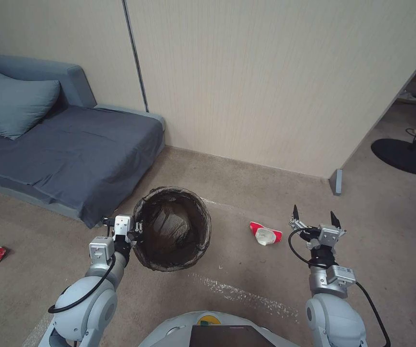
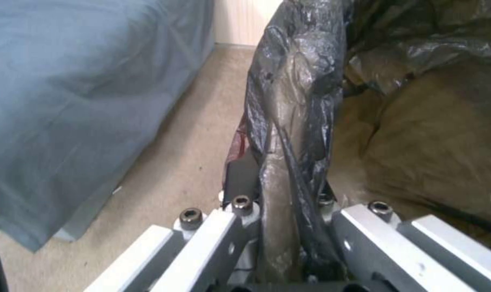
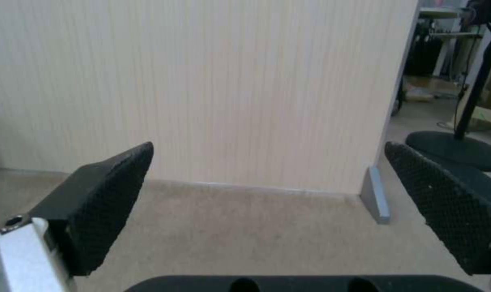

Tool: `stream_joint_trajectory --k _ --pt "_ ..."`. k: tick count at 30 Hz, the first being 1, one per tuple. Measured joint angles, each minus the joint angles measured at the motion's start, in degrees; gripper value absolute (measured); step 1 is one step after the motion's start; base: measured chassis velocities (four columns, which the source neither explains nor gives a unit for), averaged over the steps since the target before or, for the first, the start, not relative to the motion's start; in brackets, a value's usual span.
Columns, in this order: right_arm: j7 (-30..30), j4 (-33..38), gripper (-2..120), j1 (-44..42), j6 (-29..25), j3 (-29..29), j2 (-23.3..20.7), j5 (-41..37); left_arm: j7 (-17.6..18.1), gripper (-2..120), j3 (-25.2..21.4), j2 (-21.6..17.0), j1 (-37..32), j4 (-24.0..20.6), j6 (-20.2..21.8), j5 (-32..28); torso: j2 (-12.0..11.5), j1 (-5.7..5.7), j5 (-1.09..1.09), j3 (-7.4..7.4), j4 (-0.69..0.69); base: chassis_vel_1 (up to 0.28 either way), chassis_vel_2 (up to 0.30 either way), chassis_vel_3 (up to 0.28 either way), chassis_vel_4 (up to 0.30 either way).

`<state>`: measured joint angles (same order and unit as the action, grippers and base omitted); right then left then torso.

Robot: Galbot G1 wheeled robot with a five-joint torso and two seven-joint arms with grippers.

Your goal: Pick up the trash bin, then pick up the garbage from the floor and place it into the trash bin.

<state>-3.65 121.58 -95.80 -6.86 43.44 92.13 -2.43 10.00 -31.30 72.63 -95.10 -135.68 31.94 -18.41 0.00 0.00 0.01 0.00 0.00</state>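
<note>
Trash bin (image 1: 173,229), small round bucket with dark bag liner, hangs beside the grey sofa (image 1: 73,149), left tool (image 1: 133,234) clamped on its rim, mouth up to receive. Right tool (image 1: 315,217) spread wide, near red-and-white snack packet (image 1: 265,234) on the carpet.

**Room: carpeted corner by a panelled wall**

We note beige carpet (image 1: 246,183) underfoot, with a pale chalky streak across it. A cream, finely ribbed wall (image 1: 265,82) stands ahead, ending at a grey end post (image 1: 336,181). A grey-blue sofa (image 1: 68,149) with one cushion (image 1: 12,108) sits left. Right, a black round stand base (image 1: 405,156).
</note>
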Motion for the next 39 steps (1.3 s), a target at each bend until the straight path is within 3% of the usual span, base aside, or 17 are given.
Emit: stream_joint_trajectory --k 13,17,20,26,29,39 --pt "0.70 -0.13 100 0.75 3.12 -0.52 -1.26 -0.71 0.08 3 -0.05 0.01 -0.15 -0.71 -0.01 0.09 0.00 0.00 0.00 0.00 -0.02 -0.083 0.060 0.069 -0.074" --pt "1.81 -0.70 100 1.83 6.35 -0.72 -6.29 -4.19 0.22 3 -0.06 -0.34 -0.41 -1.33 0.08 -0.06 0.00 0.00 0.00 -0.01 0.01 0.000 0.000 0.000 0.000" --pt "3.32 -3.36 100 3.16 10.07 -0.74 -14.74 -10.16 0.32 3 -0.04 -1.12 -0.62 -2.28 0.36 -0.33 0.00 0.00 0.02 0.00 0.01 0.000 0.000 0.000 0.000" --pt "5.12 -7.34 100 4.81 12.50 -0.56 -21.90 -17.01 0.37 3 -0.02 -1.44 -1.10 -3.03 0.46 -0.53 0.00 0.00 0.03 0.00 -0.01 0.000 0.000 0.000 0.000" --pt "6.24 -10.51 100 6.38 14.58 -1.09 -28.54 -20.72 0.45 3 -0.14 -1.94 -1.22 -3.59 0.65 -0.84 0.00 0.00 0.03 0.00 0.00 0.000 0.000 0.000 0.000" --pt "12.17 -18.96 100 10.51 18.65 -5.67 -38.85 -25.82 0.83 3 -0.51 -2.42 -1.99 -4.37 0.77 -0.94 0.00 0.00 0.02 0.00 0.02 0.000 0.000 0.000 0.000"
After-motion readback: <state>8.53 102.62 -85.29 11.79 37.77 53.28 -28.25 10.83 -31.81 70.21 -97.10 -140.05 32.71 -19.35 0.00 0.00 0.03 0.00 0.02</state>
